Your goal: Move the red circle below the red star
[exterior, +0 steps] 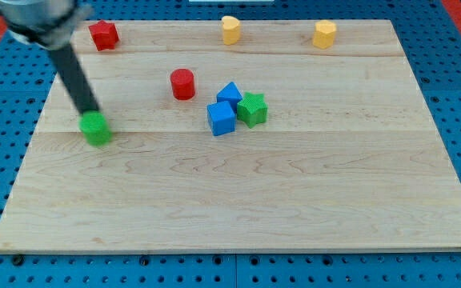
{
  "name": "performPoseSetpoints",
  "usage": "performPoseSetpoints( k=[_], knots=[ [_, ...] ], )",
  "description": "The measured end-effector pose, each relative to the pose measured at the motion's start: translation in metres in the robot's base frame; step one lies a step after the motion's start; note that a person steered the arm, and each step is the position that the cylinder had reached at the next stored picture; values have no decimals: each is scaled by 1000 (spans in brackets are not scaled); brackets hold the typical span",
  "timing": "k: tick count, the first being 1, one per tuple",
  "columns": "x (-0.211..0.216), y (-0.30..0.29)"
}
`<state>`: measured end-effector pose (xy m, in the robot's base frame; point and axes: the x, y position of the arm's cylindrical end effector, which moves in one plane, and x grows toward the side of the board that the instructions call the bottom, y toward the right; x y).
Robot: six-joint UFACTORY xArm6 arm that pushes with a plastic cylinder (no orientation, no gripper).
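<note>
The red circle stands on the wooden board left of centre, toward the view's top. The red star sits near the board's top left corner. My tip is at the top edge of a green round block on the board's left side. It is well to the left of the red circle and below the red star. The dark rod slants up to the view's top left.
A blue cube, a blue triangle and a green star cluster right of the red circle. Two yellow blocks stand along the board's top edge. The board lies on a blue pegboard.
</note>
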<state>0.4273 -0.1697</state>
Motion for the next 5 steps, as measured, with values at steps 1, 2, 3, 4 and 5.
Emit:
performPoseSetpoints(
  k=[1,2,3,4,5],
  knots=[
    [-15,67],
    [-35,111],
    [-70,121],
    [-87,69],
    [-54,19]
  ],
)
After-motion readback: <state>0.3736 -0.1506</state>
